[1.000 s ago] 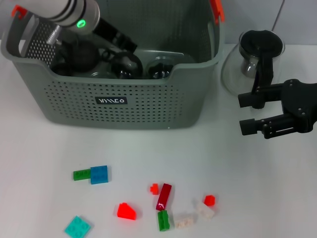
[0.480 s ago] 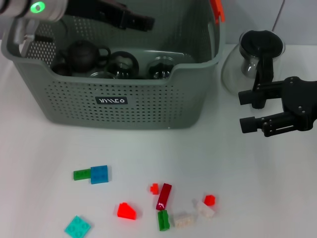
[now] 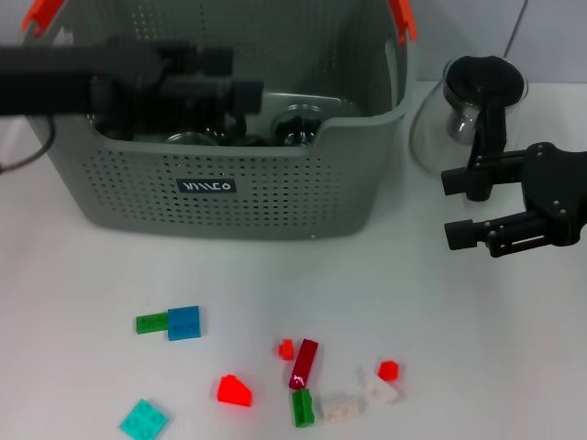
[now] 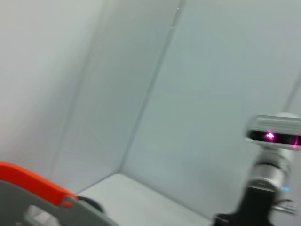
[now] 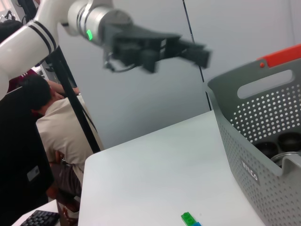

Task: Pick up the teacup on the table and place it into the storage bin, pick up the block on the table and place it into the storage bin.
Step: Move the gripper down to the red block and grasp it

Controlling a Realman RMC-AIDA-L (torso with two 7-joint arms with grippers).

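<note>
The grey-green perforated storage bin (image 3: 275, 192) stands at the back left, with dark teacups (image 3: 298, 124) inside it. It also shows in the right wrist view (image 5: 244, 136). My left gripper (image 3: 248, 92) is blurred above the bin's front rim. In the right wrist view it (image 5: 195, 46) looks open and holds nothing. Several blocks lie on the table in front: a green-and-blue pair (image 3: 172, 322), a red one (image 3: 234, 390), a teal one (image 3: 144, 420) and a dark red one (image 3: 304, 363). My right gripper (image 3: 459, 206) hovers open and empty at the right. No teacup shows on the table.
A clear glass pot with a black handle (image 3: 472, 110) stands just behind my right gripper, right of the bin. Green (image 3: 302, 407), white (image 3: 341, 406) and small red (image 3: 389, 369) blocks cluster at the front. A seated person (image 5: 51, 122) is beyond the table.
My left gripper has risen out of the bin and swung across above its front rim, now blurred. It left with nothing in it. The right arm has not moved.
</note>
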